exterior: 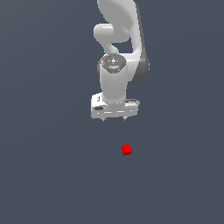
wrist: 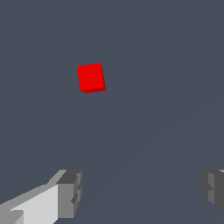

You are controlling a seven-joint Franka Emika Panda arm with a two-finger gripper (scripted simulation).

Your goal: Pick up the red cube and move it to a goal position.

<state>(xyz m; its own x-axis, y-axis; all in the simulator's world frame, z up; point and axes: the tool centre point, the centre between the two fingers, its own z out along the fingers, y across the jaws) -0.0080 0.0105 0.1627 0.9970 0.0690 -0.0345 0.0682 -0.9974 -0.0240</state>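
Note:
The red cube (exterior: 127, 150) is a tiny bright red block lying on the dark grey floor, below the arm in the exterior view and slightly toward that view's right. It also shows in the wrist view (wrist: 91, 78), alone on the floor. My gripper (exterior: 114, 119) hangs from the white arm above the cube, apart from it. It is open and empty. In the wrist view its two grey fingertips (wrist: 70, 192) stand wide apart, and the cube lies beyond them, not between them.
Plain dark grey floor (exterior: 52, 175) all around. The white arm (exterior: 118, 43) rises behind the gripper. No other objects show.

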